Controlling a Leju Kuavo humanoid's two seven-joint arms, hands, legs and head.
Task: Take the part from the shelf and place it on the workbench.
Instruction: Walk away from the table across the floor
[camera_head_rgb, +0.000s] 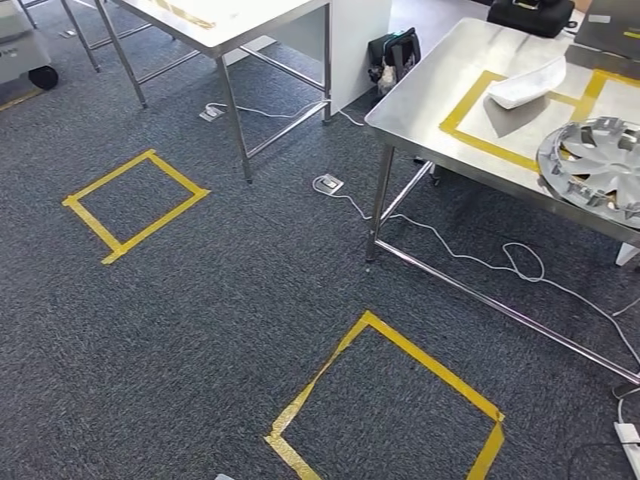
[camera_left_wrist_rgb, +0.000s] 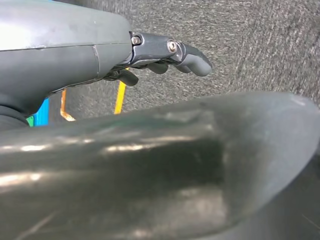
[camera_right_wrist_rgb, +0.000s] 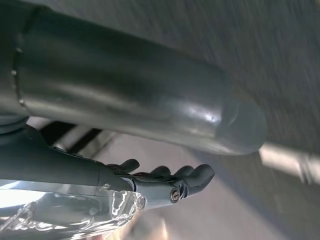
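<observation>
Head view: grey carpet, a steel workbench (camera_head_rgb: 423, 100) at the right with yellow tape outlines (camera_head_rgb: 472, 110) on its top. A white curved part (camera_head_rgb: 526, 83) lay on the bench, across the far edge of one outline; a silver wheel cover (camera_head_rgb: 596, 165) lay nearer, at the bench's front edge and close to the white part. Which of the two was the task's part could not be told. On the floor were two yellow tape squares, one at the left (camera_head_rgb: 136, 203) and one close in front (camera_head_rgb: 385, 400). A white cable (camera_head_rgb: 453, 245) ran under the bench, and a black bag (camera_head_rgb: 392, 55) sat beyond its far corner. Left wrist view added the left hand (camera_left_wrist_rgb: 166, 55) over carpet, fingers stretched out nearly straight, nothing in them. Right wrist view added the right hand (camera_right_wrist_rgb: 162, 182), fingers likewise stretched, with crinkled clear film (camera_right_wrist_rgb: 75, 210) over the back of the hand.
</observation>
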